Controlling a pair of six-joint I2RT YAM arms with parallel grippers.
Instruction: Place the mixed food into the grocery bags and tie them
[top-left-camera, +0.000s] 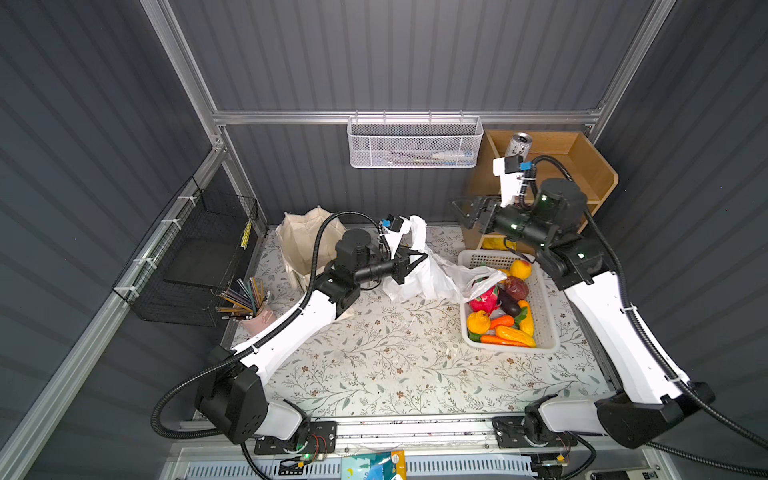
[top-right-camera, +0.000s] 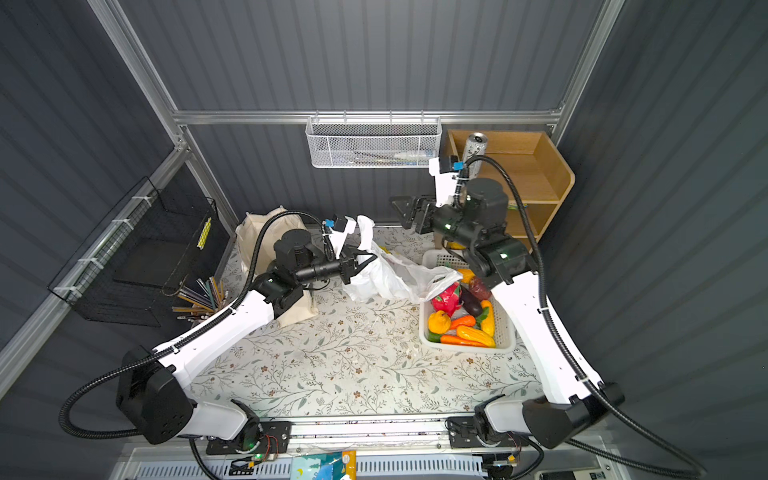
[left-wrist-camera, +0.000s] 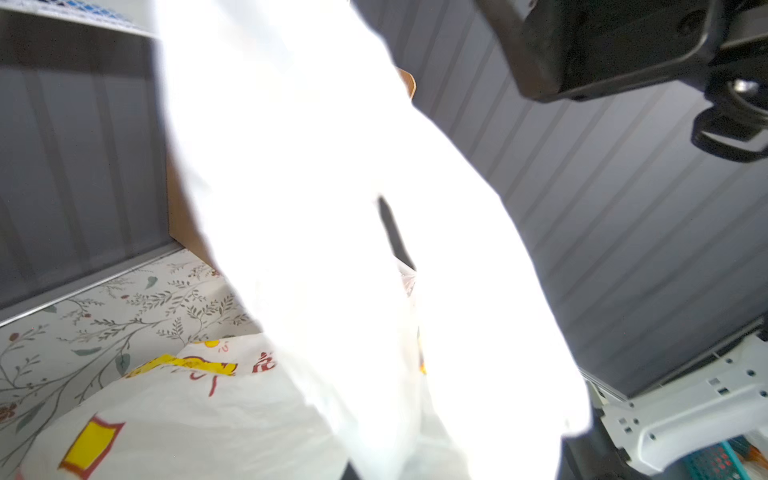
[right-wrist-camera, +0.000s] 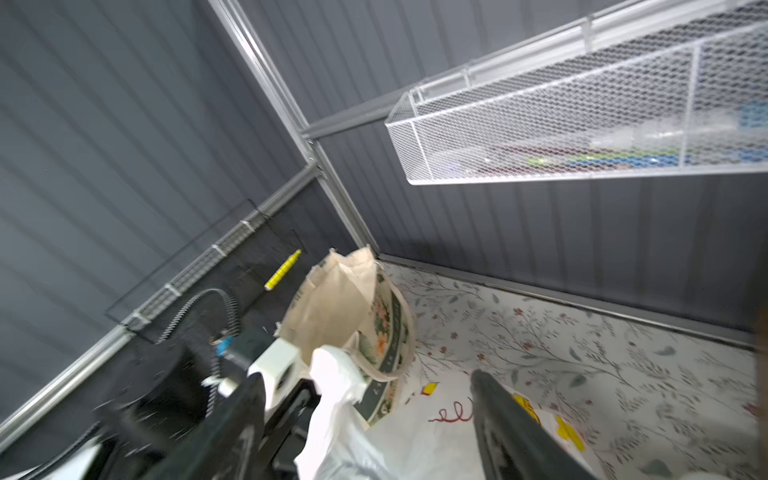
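Far left, a pink cup of coloured pencils (top-left-camera: 257, 320) and a slumped cream canvas tote (top-left-camera: 299, 237) crowd my left arm's elbow, so I plan no swing that way. The left gripper (top-left-camera: 420, 258) has its fingers together, pinched on a raised fold of the thin white plastic handle bag with yellow and pink prints (top-left-camera: 432, 278). The bag lies crumpled at mid-table, its loose end draped over the left rim of the white slotted plastic basket (top-left-camera: 543, 309).

The right gripper (top-left-camera: 459, 213) hangs above and behind the bag, fingers apart and empty. I judge the mouth needs opening: bring the right down onto the opposite edge, pinch film only, then draw both sides apart.

The colourful toy fruit and vegetables (top-left-camera: 498, 311) sit in the basket, and a tall silver can (top-left-camera: 518, 145) stands on the wooden shelf (top-left-camera: 582, 166), close behind my right wrist. Free room lies forward over the floral-print tabletop (top-left-camera: 395, 365).
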